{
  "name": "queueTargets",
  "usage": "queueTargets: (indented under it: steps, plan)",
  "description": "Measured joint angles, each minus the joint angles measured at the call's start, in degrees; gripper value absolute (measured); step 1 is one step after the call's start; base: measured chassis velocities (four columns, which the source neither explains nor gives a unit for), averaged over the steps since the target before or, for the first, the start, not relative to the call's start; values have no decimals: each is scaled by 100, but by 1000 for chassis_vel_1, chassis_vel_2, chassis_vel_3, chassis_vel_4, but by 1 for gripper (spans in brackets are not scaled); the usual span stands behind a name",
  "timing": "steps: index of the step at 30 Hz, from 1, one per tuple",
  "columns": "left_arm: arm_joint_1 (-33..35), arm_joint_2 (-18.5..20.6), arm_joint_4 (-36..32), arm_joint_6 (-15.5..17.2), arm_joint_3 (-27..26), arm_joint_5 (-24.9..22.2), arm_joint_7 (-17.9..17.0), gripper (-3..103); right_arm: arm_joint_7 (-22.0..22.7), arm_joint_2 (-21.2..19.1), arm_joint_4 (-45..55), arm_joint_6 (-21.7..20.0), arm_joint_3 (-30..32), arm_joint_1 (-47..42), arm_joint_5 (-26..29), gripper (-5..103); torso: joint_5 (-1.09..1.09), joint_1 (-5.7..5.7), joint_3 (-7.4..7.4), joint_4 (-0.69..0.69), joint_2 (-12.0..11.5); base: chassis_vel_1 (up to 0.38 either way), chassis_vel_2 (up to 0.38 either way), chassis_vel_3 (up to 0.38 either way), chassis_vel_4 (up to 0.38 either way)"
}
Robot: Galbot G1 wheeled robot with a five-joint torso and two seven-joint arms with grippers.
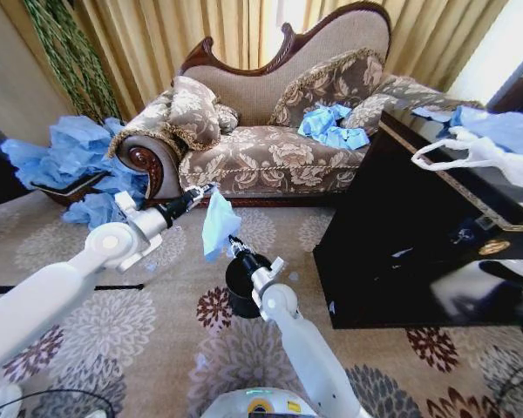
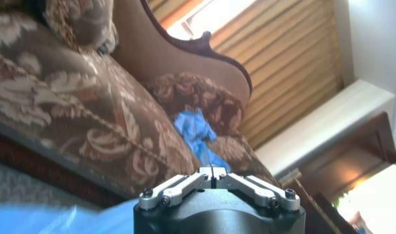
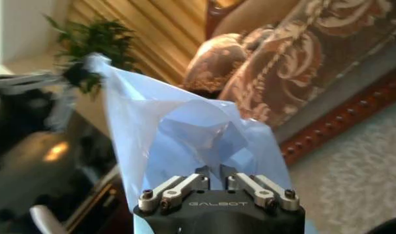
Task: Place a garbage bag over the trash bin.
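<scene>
The sofa (image 1: 270,131) fills the back of the room, with a dark cabinet (image 1: 401,252) just right of the work and heaps of blue bags (image 1: 70,165) to the left; a white handled bag (image 1: 479,155) lies on the cabinet top. None of these crowds the patterned carpet (image 1: 113,322) where the trash bin (image 1: 241,287) stands, partly hidden behind the right arm. The garbage bag (image 1: 218,222) hangs in the air just above and left of the bin, held by the left gripper alone. The left gripper (image 1: 211,189) pinches its top corner, jaws closed tight. The right gripper (image 1: 235,246) is closing at the lower edge, jaws nearly closed on the film (image 3: 205,141). The bag looks feather-light, limp and slippery, likely to cling to itself and tear if tugged hard. The best hold is probably on the rim of its mouth, at opposite sides, so it can be spread wider than the bin.
</scene>
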Motion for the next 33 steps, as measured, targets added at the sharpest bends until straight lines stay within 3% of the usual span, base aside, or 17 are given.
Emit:
queueTargets:
  steps: [3,8,10,13,15,17,19,22,24,25,28,31,33]
  plan:
    - [-464,-63,244,3,245,-71,-56,0,-201,-120,107,8,-4,-100,-14,-1,0,0,0,-1,0,0,0,0,0]
    - [-1300,-44,614,87,703,-228,76,0,-313,-303,89,21,266,-123,176,20,1,0,0,0,0,0,0,0,0]
    - [-1376,-40,641,98,750,-240,93,0,-310,-353,76,13,356,-108,329,20,1,0,0,0,0,0,0,0,0]
    - [-1462,-57,654,109,832,-248,114,0,-290,-534,50,-44,593,-59,798,37,1,0,0,0,0,0,0,0,0]
    - [-1472,-62,652,111,853,-248,127,0,-264,-580,30,-62,649,-35,898,37,1,0,0,0,0,0,0,0,0]
    - [-1507,-65,634,121,907,-247,179,0,-65,-604,-83,-146,742,133,1248,53,1,0,0,-1,0,0,0,0,0]
    - [-1517,-62,616,124,917,-249,187,0,59,-577,-159,-184,760,238,1363,53,1,0,0,-1,0,0,0,0,0]
    - [-1552,-34,557,124,961,-269,191,0,409,-456,-376,-315,758,674,1669,71,1,0,0,2,0,0,0,0,0]
    - [-1573,-30,546,124,984,-271,190,0,531,-406,-435,-380,743,822,1800,71,1,0,1,2,0,0,0,0,0]
    - [-1612,-27,540,123,1021,-273,189,0,692,-331,-549,-469,708,1039,1974,82,1,0,1,1,0,0,0,0,0]
    - [-1701,-33,552,123,1092,-273,191,0,891,-173,-782,-538,672,1385,2252,87,1,0,1,1,0,0,0,0,0]
    - [-1786,-57,587,123,1180,-273,203,0,1342,11,-963,-788,749,1758,2957,99,0,0,1,1,0,0,0,0,0]
    - [-1813,-69,597,123,1205,-273,205,0,1456,22,-973,-889,762,1830,3149,100,0,0,0,2,0,0,0,0,0]
